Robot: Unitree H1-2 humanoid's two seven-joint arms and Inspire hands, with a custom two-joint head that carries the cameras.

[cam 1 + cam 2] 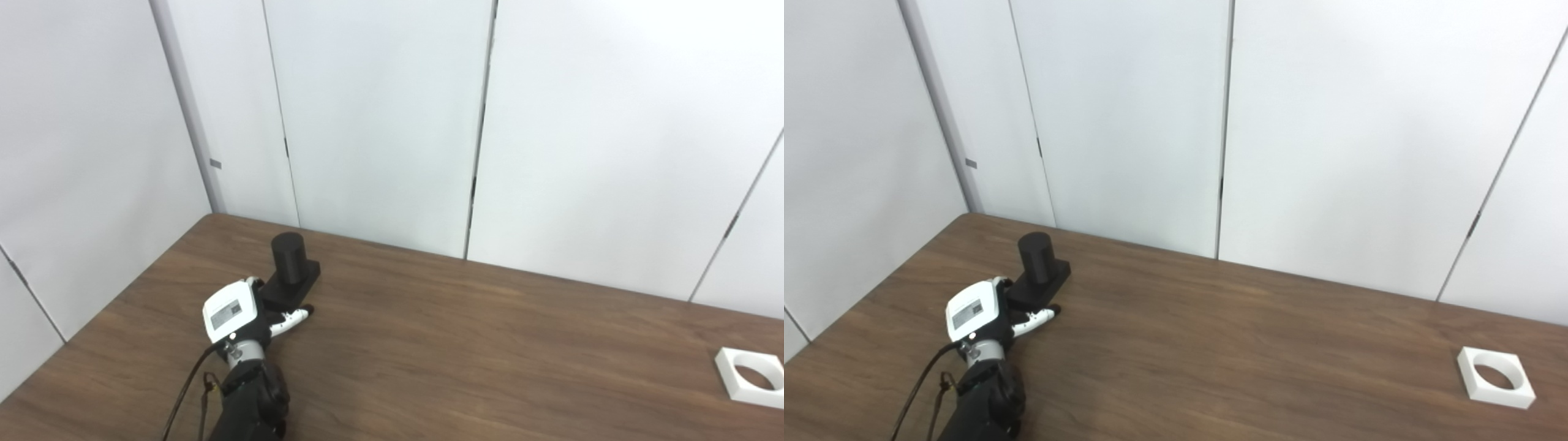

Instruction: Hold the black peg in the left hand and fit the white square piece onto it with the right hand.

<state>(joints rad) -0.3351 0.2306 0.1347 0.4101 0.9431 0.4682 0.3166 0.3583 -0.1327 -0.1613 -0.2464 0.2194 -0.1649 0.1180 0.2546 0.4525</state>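
A black cylindrical peg on a square base (293, 269) stands upright on a brown wooden table (465, 343). The left hand (242, 312) touches its base, grip unclear. A white square piece with a round hole (1494, 376) lies far right of the peg.

A dark wood-grain table (465, 343) stood against plain white wall panels (380, 122) with thin vertical seams, evenly lit.

We see a dark wood-grain table (1213, 343) running back to the white wall panels. Far left on it stands the black peg (1036, 257), an upright cylinder on a square black base that sits flat on the wood. At the near right edge lies the white square piece (1496, 377), flat, round hole facing up. The two are well apart.
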